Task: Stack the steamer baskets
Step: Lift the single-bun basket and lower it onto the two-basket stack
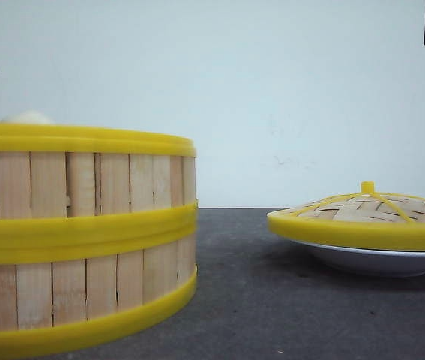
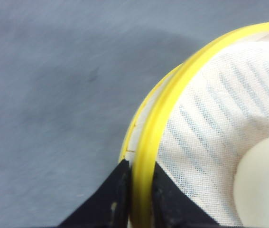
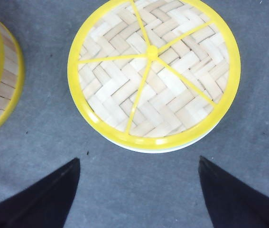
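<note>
1. The left gripper [image 2: 139, 192] pinches the yellow rim of the top steamer basket [image 1: 77, 172], stacked on the lower steamer basket [image 1: 77, 289], left on the table [image 1: 287, 300].
2. The right gripper [image 3: 139, 190] hangs spread wide above the woven lid [image 3: 153, 71], which rests on a white plate [image 1: 377, 261].

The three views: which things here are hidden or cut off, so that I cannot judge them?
- Steamer baskets, front view: left side cut by the frame; only two tiers are visible.
- White round object inside the top basket, left wrist view: cut by the frame, identity unclear.
- White plate, both views: mostly covered by the woven lid.
- Right gripper: only the fingertips are visible.
</note>
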`<state>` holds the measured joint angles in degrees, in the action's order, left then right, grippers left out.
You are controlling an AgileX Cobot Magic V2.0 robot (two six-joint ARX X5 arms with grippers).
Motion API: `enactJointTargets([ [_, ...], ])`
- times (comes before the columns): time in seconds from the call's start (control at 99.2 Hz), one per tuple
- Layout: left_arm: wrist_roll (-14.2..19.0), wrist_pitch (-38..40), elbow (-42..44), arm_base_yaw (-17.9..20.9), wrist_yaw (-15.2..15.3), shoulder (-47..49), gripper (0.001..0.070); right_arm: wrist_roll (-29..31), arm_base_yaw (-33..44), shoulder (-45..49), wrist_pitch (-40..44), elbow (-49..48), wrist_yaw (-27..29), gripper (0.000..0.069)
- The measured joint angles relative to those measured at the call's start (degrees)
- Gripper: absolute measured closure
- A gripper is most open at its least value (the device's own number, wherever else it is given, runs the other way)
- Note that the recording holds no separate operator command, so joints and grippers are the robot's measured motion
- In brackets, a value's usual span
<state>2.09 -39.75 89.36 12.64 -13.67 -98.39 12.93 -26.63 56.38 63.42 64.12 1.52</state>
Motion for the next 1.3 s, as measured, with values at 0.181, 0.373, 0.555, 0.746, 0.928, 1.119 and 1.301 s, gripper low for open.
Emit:
enactJointTargets([
  [0.181,-1.3,-6.5,4.0,-1.9,-4.7,1.1,0.0682,-0.1,0.0,0.0,-1.1,0.0,0.0,0.02],
  [0.373,-3.5,-12.3,4.0,-6.1,-4.7,6.6,0.0682,-0.7,0.0,0.0,-1.1,0.0,0.0,0.02],
  [0.555,-5.7,-19.3,4.0,-10.2,-4.8,12.8,0.0682,-1.5,0.0,0.0,-1.1,0.0,0.0,0.02],
  [0.746,-6.7,-20.9,-0.3,-14.1,-4.6,18.4,0.0682,-2.3,0.0,0.0,-1.2,0.0,0.0,0.02],
  [0.928,-6.8,-20.6,-6.8,-17.3,-4.6,26.2,0.0682,-2.6,0.0,0.0,-1.2,0.0,0.0,0.02],
  [1.119,-6.8,-20.2,-13.5,-18.8,-3.8,31.3,0.0682,-2.6,0.0,0.0,-2.0,0.0,0.0,0.02],
  [1.301,-6.5,-19.7,-17.6,-18.9,-2.1,31.5,0.0682,-2.6,0.0,0.0,-2.0,0.0,0.0,0.02],
])
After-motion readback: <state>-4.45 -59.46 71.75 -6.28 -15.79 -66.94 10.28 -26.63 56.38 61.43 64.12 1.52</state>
